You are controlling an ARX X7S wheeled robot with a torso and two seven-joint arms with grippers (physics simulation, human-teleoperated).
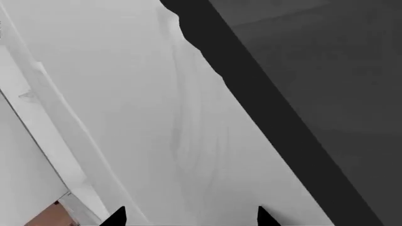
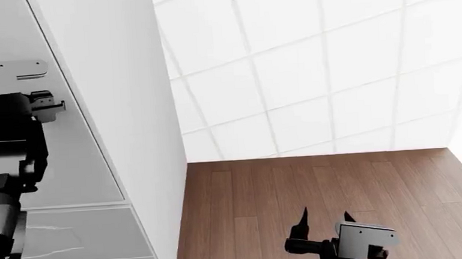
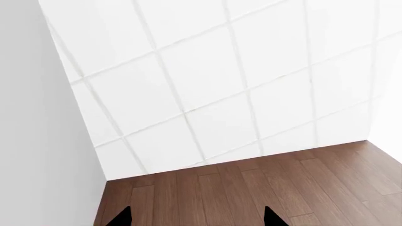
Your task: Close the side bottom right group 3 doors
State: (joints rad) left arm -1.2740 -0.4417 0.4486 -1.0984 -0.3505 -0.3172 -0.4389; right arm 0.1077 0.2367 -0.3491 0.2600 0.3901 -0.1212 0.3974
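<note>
Reaching along the marbled grey cabinet front at the left, the left gripper (image 1: pixel 188 217) has its tips apart, empty, facing a tall white cabinet door (image 1: pixel 125 117) — long axis upright. Right gripper (image 2: pixel 327 219) — tips apart, empty — hangs well apart over wooden floor (image 2: pixel 299 197); the left arm is nearer.

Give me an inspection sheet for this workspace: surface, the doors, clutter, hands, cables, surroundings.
Surface: wooden floor, brown planks.
Job's things: one white door with a curvy raised outline fills the left wrist view. No handle is seen, and how far open it is cannot be told.
Clutter: nothing seen.
Hands: left hand open, tips facing the door up close; contact cannot be told. Right hand open and empty, over the floor, apart from the cabinet.
Cables: nothing seen.
Surroundings: white cabinet side; white tiled wall.
</note>
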